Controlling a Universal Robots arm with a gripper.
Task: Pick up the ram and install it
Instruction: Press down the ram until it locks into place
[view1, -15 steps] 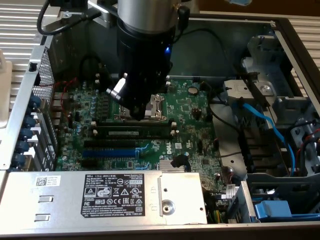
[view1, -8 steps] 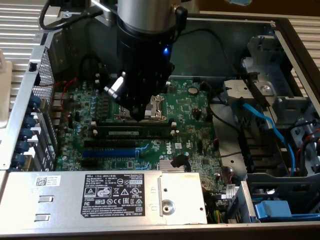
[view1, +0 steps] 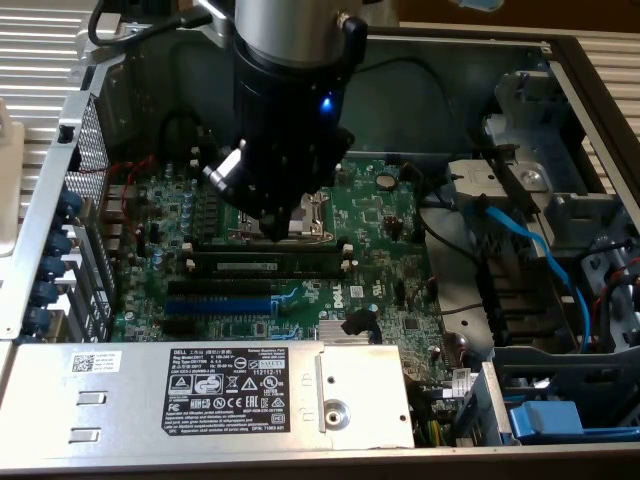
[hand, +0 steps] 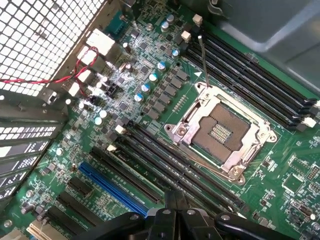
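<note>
Nearest in the exterior view lies a grey metal box (view1: 120, 385) with a black printed label (view1: 225, 400), spanning the front edge of the open computer case (view1: 590, 60). Just behind it the green board (view1: 390, 250) begins, with a blue slot (view1: 215, 302) and, beside it, shorter black slots (view1: 215, 288). Next come the long memory slots with white end clips, and the ram (view1: 290, 266) lies along one of them, a thin dark-green strip with a whitish label, its ends between the clips. Whether it is pressed fully home cannot be told. Directly behind the ram sits the square metal socket (hand: 220, 132), its silver frame and bare contact field clear in the wrist view. The gripper (view1: 285, 225) hangs over the near edge of that socket, just behind the ram and apart from it. Its fingers (hand: 181, 207) are closed against each other with nothing between them. At the exterior view's right a blue cable (view1: 530, 245) runs across the grey drive bay. On the exterior view's left stands the perforated rear wall (hand: 45, 35) of the case, with a red wire (hand: 65, 77) running from it to the board. Farthest back is the grey side wall of the case, with a black cable curving over it.
</note>
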